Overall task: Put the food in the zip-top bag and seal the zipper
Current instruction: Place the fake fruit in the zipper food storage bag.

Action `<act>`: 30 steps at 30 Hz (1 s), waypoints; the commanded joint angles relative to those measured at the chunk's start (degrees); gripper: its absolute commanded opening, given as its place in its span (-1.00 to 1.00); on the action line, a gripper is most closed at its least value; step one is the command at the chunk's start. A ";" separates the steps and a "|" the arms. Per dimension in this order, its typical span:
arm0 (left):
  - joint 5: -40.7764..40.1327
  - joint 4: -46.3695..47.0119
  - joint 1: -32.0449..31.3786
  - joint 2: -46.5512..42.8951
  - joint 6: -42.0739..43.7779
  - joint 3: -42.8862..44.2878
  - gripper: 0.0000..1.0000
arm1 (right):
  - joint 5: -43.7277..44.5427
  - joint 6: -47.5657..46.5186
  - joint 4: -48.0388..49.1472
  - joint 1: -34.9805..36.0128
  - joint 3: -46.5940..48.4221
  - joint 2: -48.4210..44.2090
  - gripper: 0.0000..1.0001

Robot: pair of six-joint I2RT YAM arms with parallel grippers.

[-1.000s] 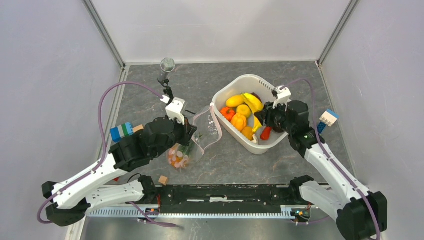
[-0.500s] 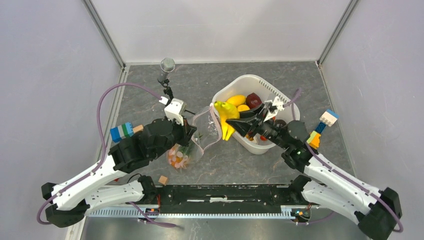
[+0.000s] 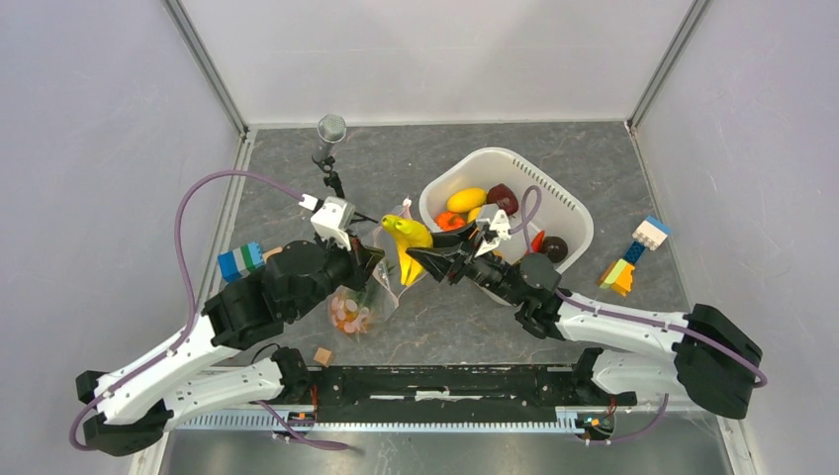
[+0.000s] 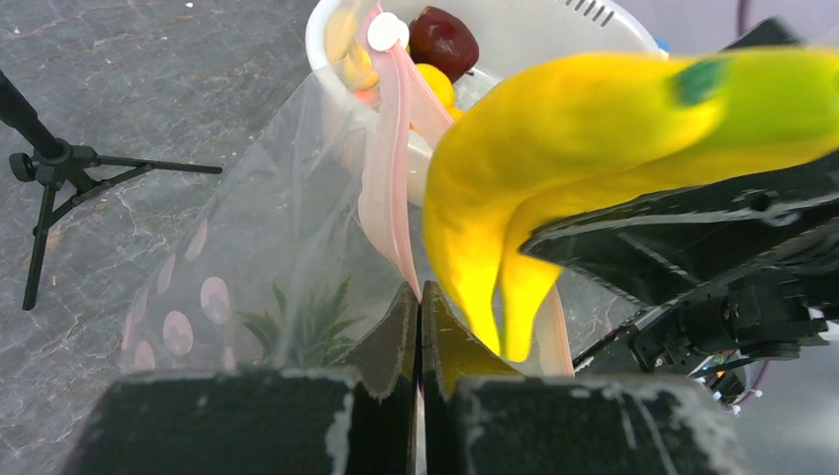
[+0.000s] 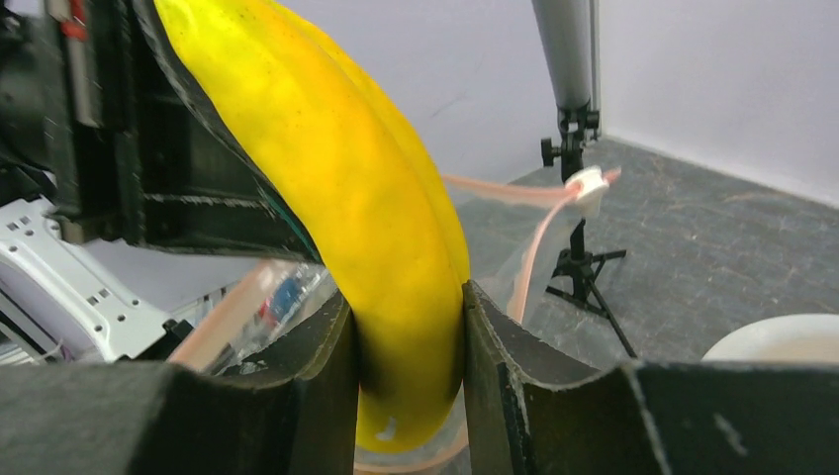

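Two arms meet near the middle of the worktop; the white tub (image 3: 566, 198) of toy food sits toward the far right corner; the left pincer (image 4: 419, 307) is pinched shut on the mouth of the spotty bag (image 4: 257, 218), just left of the tub; the right pincer (image 5: 408, 317) squeezes the banana (image 4: 554, 139) above that mouth; the pink zipper (image 4: 386, 168) is unsealed.

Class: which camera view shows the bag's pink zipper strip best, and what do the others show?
Left wrist: the zipper runs down mid-frame from its white slider to the left fingers pinching it. Right wrist shows a thin stretch behind the banana; the top view only a small, partly hidden strip.
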 commanded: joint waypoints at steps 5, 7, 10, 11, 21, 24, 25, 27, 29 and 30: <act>-4.50 4.49 0.22 -3.62 -2.31 -1.00 -0.96 | -2.37 -0.20 0.63 0.73 3.68 2.39 -0.19; -5.25 4.61 0.25 -4.38 -2.32 -1.27 -0.96 | -4.08 -0.85 -3.23 0.77 5.36 2.29 0.06; -6.23 4.63 0.24 -5.02 -2.39 -1.65 -0.96 | -8.70 -2.58 -11.26 0.71 9.56 2.77 0.45; -6.47 4.71 0.18 -5.15 -2.51 -1.75 -0.96 | -9.51 -3.09 -13.54 0.73 10.79 2.76 0.50; -7.66 4.54 0.18 -6.19 -2.66 -2.02 -0.95 | -3.80 -6.88 -24.57 0.72 12.35 -4.11 0.63; -7.58 4.59 0.17 -6.72 -2.10 -2.11 -0.95 | 1.99 -8.74 -30.40 0.70 12.50 -6.55 0.63; -7.22 4.67 0.25 -6.91 -1.70 -2.15 -0.95 | 3.29 -9.20 -31.53 0.68 12.20 -7.65 0.63; -5.91 5.29 0.23 -7.18 -0.41 -2.35 -0.95 | 7.42 -9.68 -32.36 0.73 11.05 -9.79 0.64; -3.12 6.19 0.18 -6.94 1.84 -2.40 -0.95 | 13.24 -9.77 -34.72 0.65 10.66 -11.33 0.68; -2.22 5.89 0.15 -6.37 2.36 -1.96 -0.95 | 17.47 -9.77 -37.48 0.64 11.14 -11.56 0.68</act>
